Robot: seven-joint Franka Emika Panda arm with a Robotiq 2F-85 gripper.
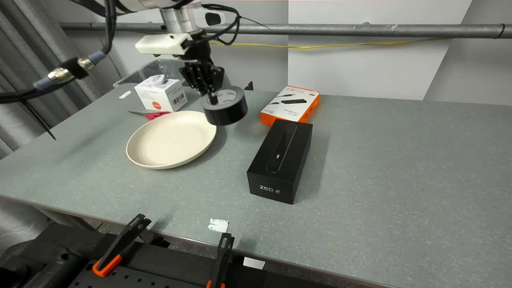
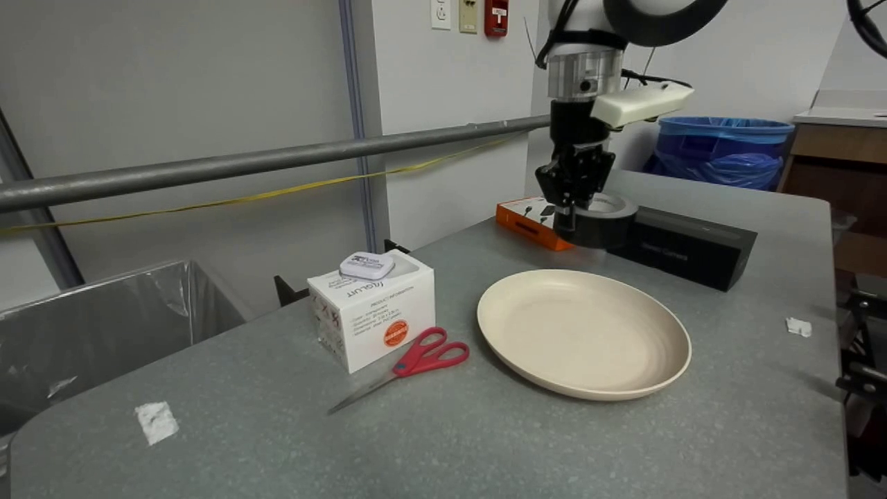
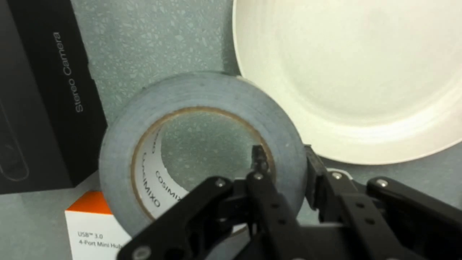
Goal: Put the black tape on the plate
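The black tape (image 1: 229,115) is a roll with a wide centre hole; it also shows in an exterior view (image 2: 603,230) and in the wrist view (image 3: 202,86). My gripper (image 1: 209,95) is shut on the roll's wall, one finger inside the hole and one outside, as the wrist view shows (image 3: 285,159). The tape hangs above the table, roughly level. The cream plate (image 1: 172,140) lies flat on the table with nothing on it, also in an exterior view (image 2: 585,333). In the wrist view the tape overlaps the edge of the plate (image 3: 361,72).
A long black box (image 1: 280,160) and an orange-and-white box (image 1: 291,105) lie beside the tape. Red scissors (image 2: 423,357) and a white box (image 2: 378,315) with a small tin on top are near the plate. A lined bin (image 2: 208,298) stands beyond the table end.
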